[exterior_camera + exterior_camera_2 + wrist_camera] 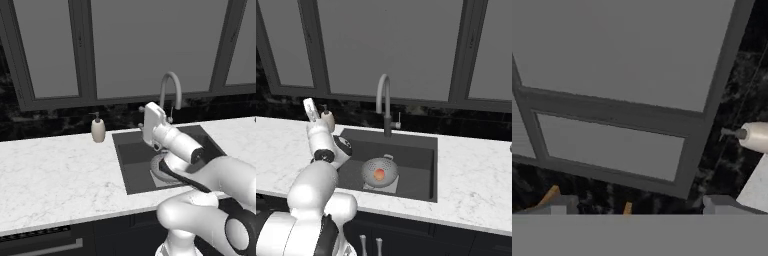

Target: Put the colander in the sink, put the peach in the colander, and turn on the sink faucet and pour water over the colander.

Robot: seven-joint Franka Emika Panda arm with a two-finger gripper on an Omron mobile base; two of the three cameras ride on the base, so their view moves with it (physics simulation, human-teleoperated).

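The light-grey colander sits in the dark sink, with the orange-red peach inside it. In the left base view the arm covers most of the colander, which lies in the sink. The gooseneck sink faucet stands behind the basin, spout arching over it, and no water shows. My gripper is raised above the sink's left part, level with the faucet and left of it, pointing at the window. Its fingertips stand wide apart, open and empty, in the hand view.
A beige soap dispenser stands on the marble counter left of the sink, close beside my hand; the same soap dispenser shows at the right of the hand view. Dark window frames and a black backsplash run behind the counter.
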